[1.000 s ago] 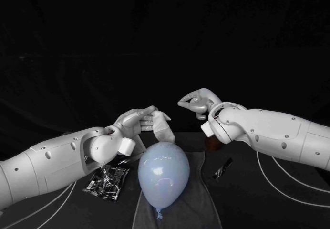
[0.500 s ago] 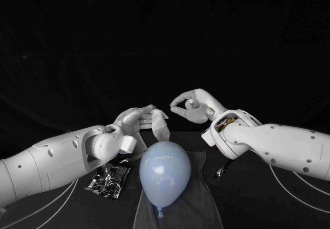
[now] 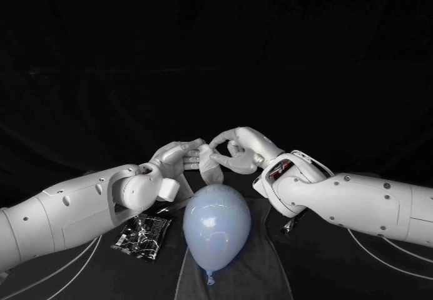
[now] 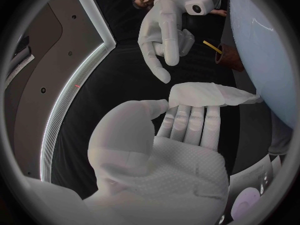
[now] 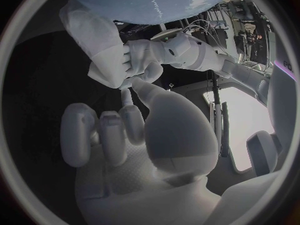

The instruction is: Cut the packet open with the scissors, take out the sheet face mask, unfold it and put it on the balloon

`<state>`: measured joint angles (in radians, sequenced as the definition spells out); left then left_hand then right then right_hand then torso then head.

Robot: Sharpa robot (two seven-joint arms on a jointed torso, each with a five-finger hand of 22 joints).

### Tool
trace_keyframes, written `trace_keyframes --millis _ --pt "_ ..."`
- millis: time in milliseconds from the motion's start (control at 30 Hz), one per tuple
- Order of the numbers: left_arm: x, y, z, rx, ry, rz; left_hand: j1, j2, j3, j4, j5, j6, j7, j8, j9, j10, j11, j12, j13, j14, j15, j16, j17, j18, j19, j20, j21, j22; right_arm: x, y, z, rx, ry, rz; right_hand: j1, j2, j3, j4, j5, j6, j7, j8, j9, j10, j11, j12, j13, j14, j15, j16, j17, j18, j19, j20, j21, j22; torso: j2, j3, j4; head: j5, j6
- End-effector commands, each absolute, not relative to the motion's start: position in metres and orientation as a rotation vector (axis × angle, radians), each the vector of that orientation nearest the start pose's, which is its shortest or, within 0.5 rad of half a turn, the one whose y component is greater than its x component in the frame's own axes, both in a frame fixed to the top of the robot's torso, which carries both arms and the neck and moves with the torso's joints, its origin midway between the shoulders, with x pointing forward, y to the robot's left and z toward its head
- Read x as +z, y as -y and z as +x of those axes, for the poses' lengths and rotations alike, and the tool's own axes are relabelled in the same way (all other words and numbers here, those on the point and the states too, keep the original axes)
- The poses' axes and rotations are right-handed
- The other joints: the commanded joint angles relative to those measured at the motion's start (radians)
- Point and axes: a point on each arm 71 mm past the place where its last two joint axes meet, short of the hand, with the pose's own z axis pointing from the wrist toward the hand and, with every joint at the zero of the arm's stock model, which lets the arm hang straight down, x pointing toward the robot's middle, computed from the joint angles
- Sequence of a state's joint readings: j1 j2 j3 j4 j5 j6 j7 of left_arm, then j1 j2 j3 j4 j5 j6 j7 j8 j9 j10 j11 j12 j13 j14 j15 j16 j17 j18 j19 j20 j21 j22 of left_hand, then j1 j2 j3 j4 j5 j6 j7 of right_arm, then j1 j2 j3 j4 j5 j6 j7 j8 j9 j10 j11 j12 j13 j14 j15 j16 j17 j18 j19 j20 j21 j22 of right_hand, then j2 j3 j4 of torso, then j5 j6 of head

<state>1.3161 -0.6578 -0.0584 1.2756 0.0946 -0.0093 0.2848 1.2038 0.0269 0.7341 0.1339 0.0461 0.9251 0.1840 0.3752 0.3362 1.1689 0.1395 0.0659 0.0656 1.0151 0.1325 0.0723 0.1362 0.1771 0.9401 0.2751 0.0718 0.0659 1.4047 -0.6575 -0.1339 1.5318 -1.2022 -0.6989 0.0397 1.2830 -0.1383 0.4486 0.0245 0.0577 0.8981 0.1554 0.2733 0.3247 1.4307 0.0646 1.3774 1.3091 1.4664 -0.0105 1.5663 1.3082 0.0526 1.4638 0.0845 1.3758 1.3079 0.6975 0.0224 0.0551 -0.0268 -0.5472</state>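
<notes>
My left hand (image 3: 183, 157) holds the folded white sheet face mask (image 3: 213, 167) up just behind the top of the pale blue balloon (image 3: 216, 224). The mask (image 4: 209, 94) lies across that hand's fingertips (image 4: 187, 116). My right hand (image 3: 236, 147) has its thumb and a finger at the mask's upper edge (image 5: 103, 60), right beside the left hand (image 5: 156, 55); its other fingers are curled in. Whether they pinch the mask is not clear. The cut silvery packet (image 3: 141, 235) lies on the table left of the balloon. A cut-off strip of the packet lies right of it, partly under my right arm.
The balloon lies on a grey cloth (image 3: 245, 275) running toward the table's front edge. A brown cup (image 4: 227, 61) with a yellow stick in it stands beyond the balloon (image 4: 269, 60). White cables (image 3: 379, 247) trail from my right arm.
My right hand has moved left and up until its fingertips meet the mask at my left hand. The left hand, mask and balloon have stayed in place.
</notes>
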Motion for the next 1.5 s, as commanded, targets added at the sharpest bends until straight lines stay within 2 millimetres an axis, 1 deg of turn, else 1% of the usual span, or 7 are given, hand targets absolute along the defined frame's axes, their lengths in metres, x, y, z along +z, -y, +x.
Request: trace_keyframes --millis 33,100,367,567,867,1167,1500 --pt "-0.142 -0.169 0.542 -1.781 -1.558 -1.057 0.007 -0.004 0.0 -0.003 0.003 0.0 -0.006 0.003 0.002 0.008 -0.001 -0.001 0.0 0.004 -0.004 0.003 0.001 0.009 0.007 0.001 0.003 0.001 -0.086 0.112 0.493 0.915 -1.145 -0.05 -0.002 -0.01 -0.005 -0.003 -0.006 -0.013 0.003 -0.013 -0.005 -0.004 0.007 -0.006 0.088 0.104 0.008 0.004 0.263 -0.014 0.042 0.01 -0.004 0.211 0.001 0.0002 0.0005 -0.004 0.0" --pt "-0.142 -0.169 0.542 -1.779 -1.562 -1.048 0.008 -0.005 0.001 -0.002 0.003 0.001 -0.006 0.004 0.002 0.01 -0.001 -0.001 0.0 0.005 -0.004 0.003 0.002 0.01 0.008 0.0 0.003 0.001 -0.085 0.11 0.492 0.915 -1.126 -0.062 -0.004 -0.01 -0.005 -0.003 -0.006 -0.022 0.008 -0.025 -0.011 -0.009 0.011 -0.011 0.085 0.104 0.012 0.004 0.263 -0.013 0.04 0.013 -0.008 0.21 0.0 0.0003 -0.0008 -0.003 -0.006" --pt "-0.142 -0.168 0.541 -1.781 -1.573 -1.025 0.01 -0.006 0.003 -0.002 0.004 0.002 -0.007 0.006 0.003 0.012 -0.002 0.0 0.001 0.006 -0.004 0.004 0.002 0.01 0.01 0.0 0.004 0.001 -0.082 0.107 0.495 0.904 -1.058 -0.082 -0.004 -0.002 -0.001 -0.001 -0.006 -0.013 0.008 -0.026 -0.011 -0.008 0.012 -0.009 0.087 0.104 0.014 0.004 0.263 -0.014 0.041 0.016 -0.003 0.211 -0.001 0.0015 -0.0016 0.002 -0.012" --pt "-0.141 -0.168 0.54 -1.783 -1.573 -1.02 0.011 -0.007 0.004 -0.002 0.004 0.003 -0.007 0.006 0.003 0.013 -0.002 0.0 0.001 0.007 -0.005 0.004 0.002 0.01 0.01 0.0 0.004 0.001 -0.084 0.106 0.5 0.891 -1.082 -0.083 -0.007 0.003 0.001 0.002 -0.006 0.0 0.006 -0.025 -0.011 -0.008 0.011 -0.009 0.088 0.104 0.014 0.004 0.263 -0.013 0.041 0.017 -0.003 0.211 -0.001 0.0013 -0.0023 0.002 -0.014" --pt "-0.141 -0.167 0.54 -1.78 -1.571 -1.012 0.015 -0.008 0.009 -0.003 0.004 0.003 -0.008 0.007 0.004 0.014 -0.003 0.0 0.0 0.008 -0.005 0.004 0.003 0.01 0.012 -0.001 0.005 0.001 -0.092 0.098 0.505 0.883 -1.169 -0.103 -0.045 0.01 -0.015 0.034 -0.009 0.034 -0.004 -0.02 -0.011 -0.005 0.003 -0.005 0.091 0.104 0.008 0.004 0.263 -0.012 0.038 0.015 -0.006 0.209 -0.001 0.0013 -0.0008 0.0 -0.012" --pt "-0.141 -0.167 0.54 -1.776 -1.569 -1.012 0.017 -0.008 0.01 -0.003 0.004 0.003 -0.008 0.008 0.004 0.014 -0.003 -0.001 0.0 0.009 -0.005 0.004 0.003 0.01 0.013 -0.001 0.005 0.001 -0.097 0.097 0.508 0.9 -1.226 -0.014 -0.065 0.014 -0.028 0.057 -0.009 0.05 -0.011 -0.016 -0.009 -0.002 -0.002 -0.001 0.095 0.104 0.003 0.004 0.263 -0.012 0.038 0.012 -0.003 0.21 -0.001 0.0013 -0.0018 -0.001 -0.013" --pt "-0.141 -0.168 0.541 -1.776 -1.568 -1.013 0.017 -0.009 0.011 -0.003 0.004 0.003 -0.008 0.008 0.004 0.015 -0.003 -0.001 0.0 0.009 -0.005 0.004 0.003 0.01 0.013 -0.001 0.005 0.001 -0.098 0.098 0.509 0.896 -1.229 0.014 -0.061 0.014 -0.029 0.057 -0.009 0.058 -0.015 -0.012 -0.008 -0.002 -0.006 -0.001 0.095 0.104 0.001 0.004 0.263 -0.012 0.038 0.01 -0.003 0.21 -0.001 0.0014 -0.002 0.001 -0.018"
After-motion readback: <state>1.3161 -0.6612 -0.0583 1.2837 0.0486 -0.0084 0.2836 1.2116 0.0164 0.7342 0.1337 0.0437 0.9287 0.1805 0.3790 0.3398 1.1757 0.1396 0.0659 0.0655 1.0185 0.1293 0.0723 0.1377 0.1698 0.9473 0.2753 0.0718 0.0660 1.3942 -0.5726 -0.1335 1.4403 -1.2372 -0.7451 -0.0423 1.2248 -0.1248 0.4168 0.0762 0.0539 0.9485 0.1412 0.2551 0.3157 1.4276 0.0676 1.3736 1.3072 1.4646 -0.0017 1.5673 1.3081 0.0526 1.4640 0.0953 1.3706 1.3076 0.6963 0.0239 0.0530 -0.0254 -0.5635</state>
